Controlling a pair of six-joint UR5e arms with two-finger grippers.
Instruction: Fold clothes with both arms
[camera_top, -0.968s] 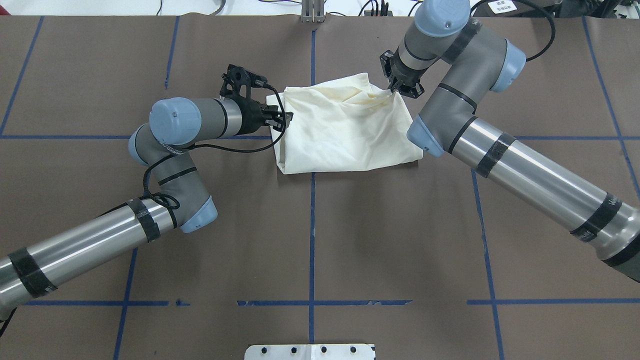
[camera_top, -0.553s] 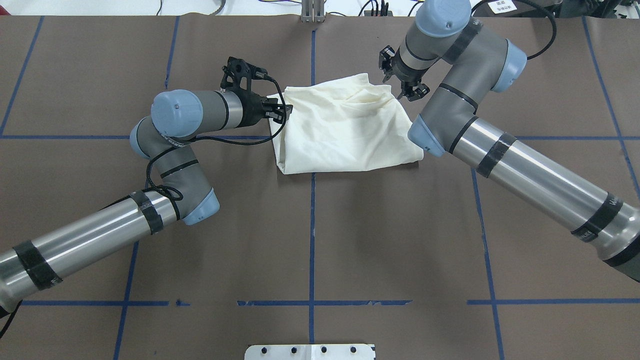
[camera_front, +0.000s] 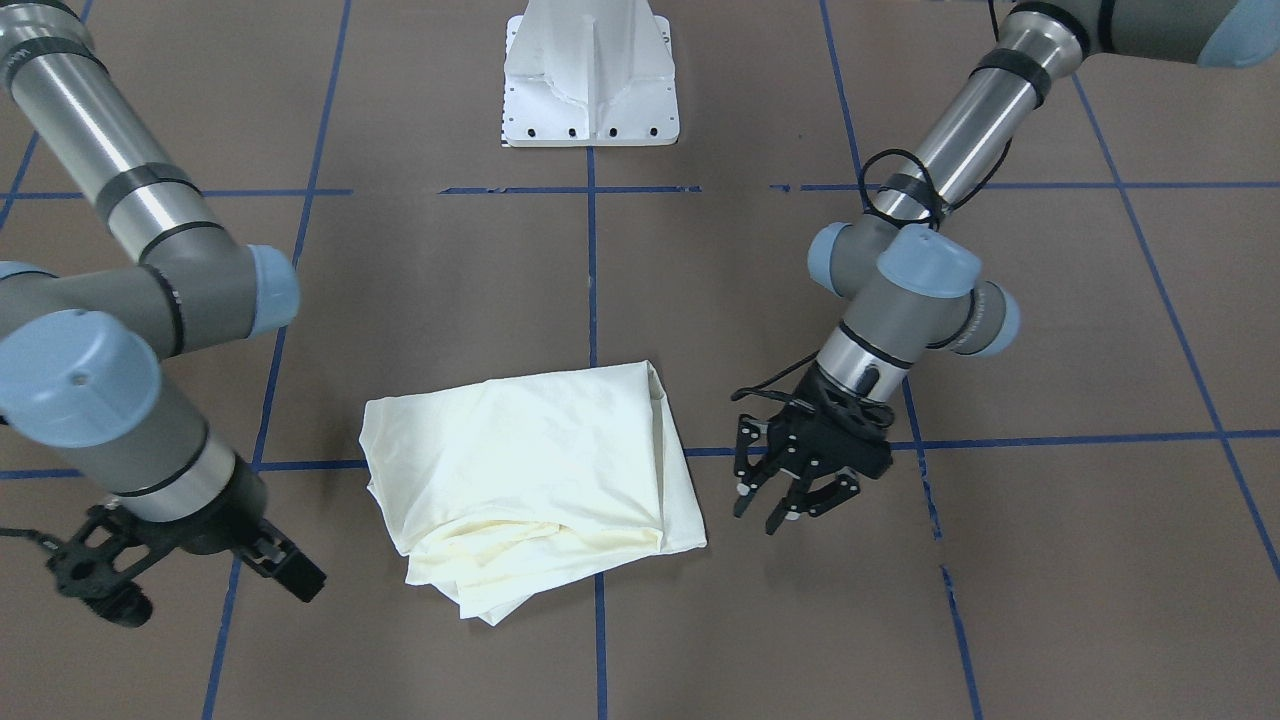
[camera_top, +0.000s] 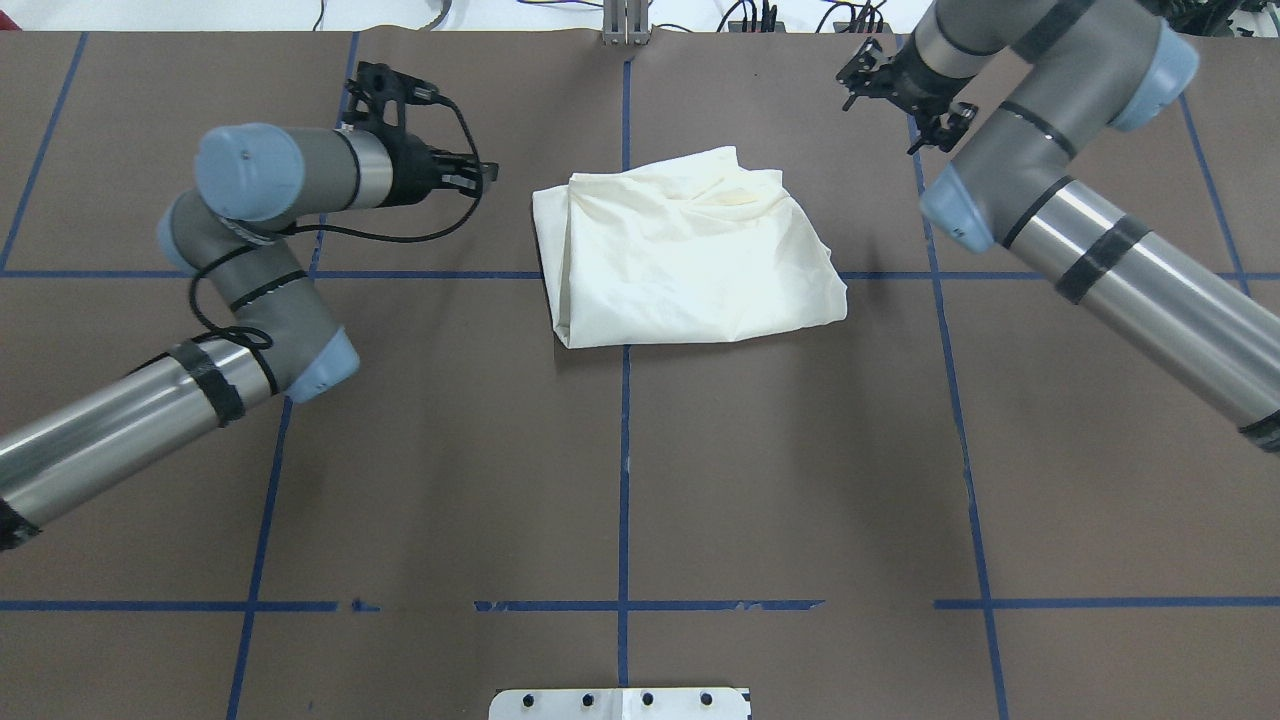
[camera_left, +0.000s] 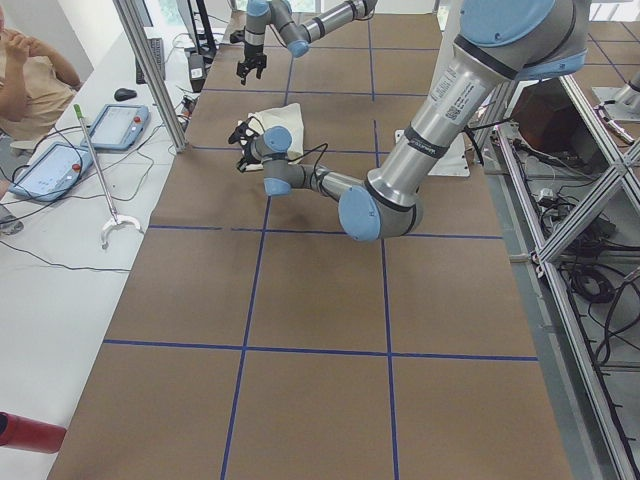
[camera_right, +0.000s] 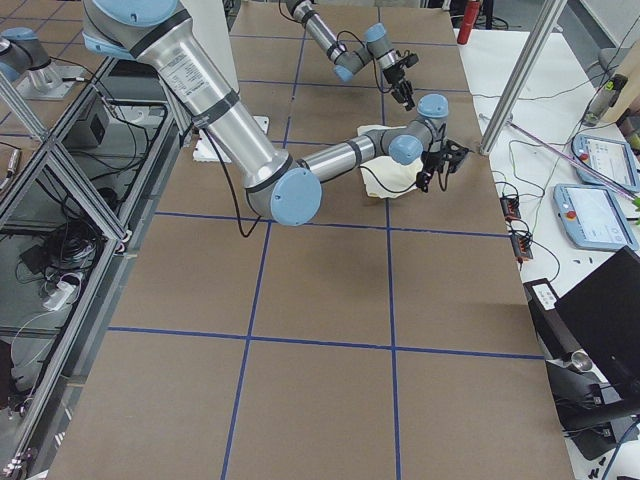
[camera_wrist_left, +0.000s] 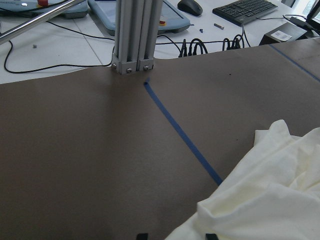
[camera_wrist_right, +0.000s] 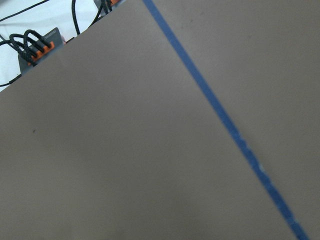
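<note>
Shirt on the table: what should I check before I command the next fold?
1. Left gripper open and apart from the shirt: ok.
2. Right gripper open and apart from the shirt: ok.
3. Shirt rests wholly on the table, no part lifted: ok.
4. Edges aligned: not ok; the layers on the operators' side stick out unevenly.
5. Sleeves tucked inside: cannot tell, hidden in the bundle.

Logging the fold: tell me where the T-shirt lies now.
In the overhead view the T-shirt lies folded over the centre blue line, between the left gripper and right gripper, touching neither.
</note>
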